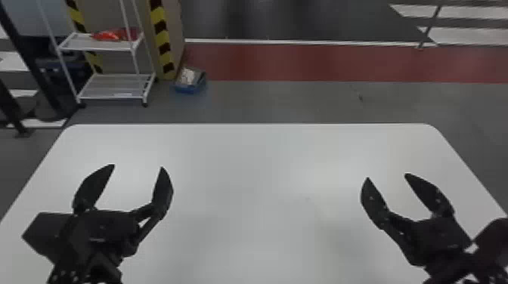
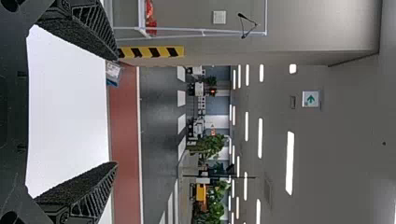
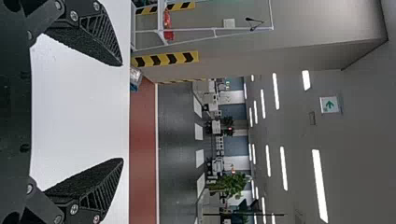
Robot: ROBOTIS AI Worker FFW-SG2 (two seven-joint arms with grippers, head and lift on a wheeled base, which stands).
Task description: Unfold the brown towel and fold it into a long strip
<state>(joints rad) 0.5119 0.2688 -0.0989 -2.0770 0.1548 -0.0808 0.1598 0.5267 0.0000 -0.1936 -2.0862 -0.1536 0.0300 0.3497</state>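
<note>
Brown towel: can't tell location, long axis, direction from the jaws or nearer side. Left gripper (image 1: 137, 166) over left part of white table (image 1: 264, 158), jaws spread, grasping nothing; right gripper (image 1: 387, 176) over right part, jaws likewise released.

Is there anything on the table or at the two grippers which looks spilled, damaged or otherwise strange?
Nothing stands out: I see no spill on the white table, and the left gripper and right gripper, both open above it, show no evident damage.
</note>
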